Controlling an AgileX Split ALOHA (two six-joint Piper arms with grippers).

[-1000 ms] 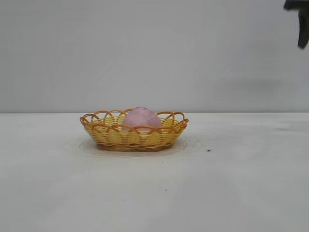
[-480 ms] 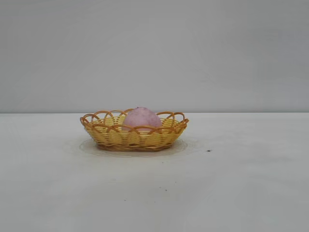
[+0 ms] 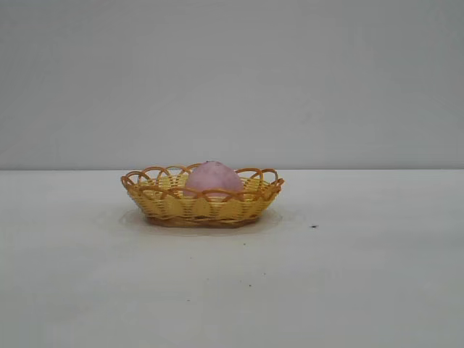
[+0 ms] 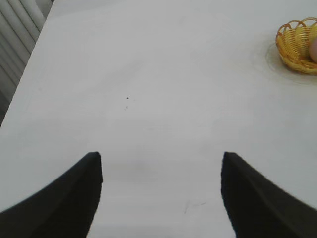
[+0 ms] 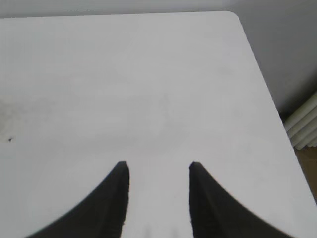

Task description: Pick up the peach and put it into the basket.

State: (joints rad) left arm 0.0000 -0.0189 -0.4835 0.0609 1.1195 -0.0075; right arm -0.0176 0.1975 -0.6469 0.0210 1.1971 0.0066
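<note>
Radiator ribs (image 4: 17, 34) show past the table edge at the far side of the left wrist view, beyond the white table (image 3: 348, 275). Left gripper (image 4: 161, 171) hangs over bare tabletop well apart from the basket (image 3: 174, 206), its two dark fingers (image 4: 74, 198) spread wide with nothing between them. In that same view the basket appears only as a yellow woven wall with orange-brown loops, cut by the picture's border, with a sliver of pink inside it.

In the exterior view neither arm appears. The basket sits on the table a little left of centre, oval and shallow, its scalloped rim unbroken all round. The peach (image 3: 212, 177) rests inside it, toward the middle, its dusty-pink dome rising above the rim with the slightly pointed tip uppermost. A small dark speck (image 3: 313, 226) lies on the table to the right of the basket, apart from it.

Right gripper (image 5: 158, 168) hovers over bare table near a rounded corner (image 5: 230, 17), its fingers parted by a moderate gap, narrower than the left one's, and holding nothing. More radiator ribs (image 5: 303, 126) show beyond that table edge
</note>
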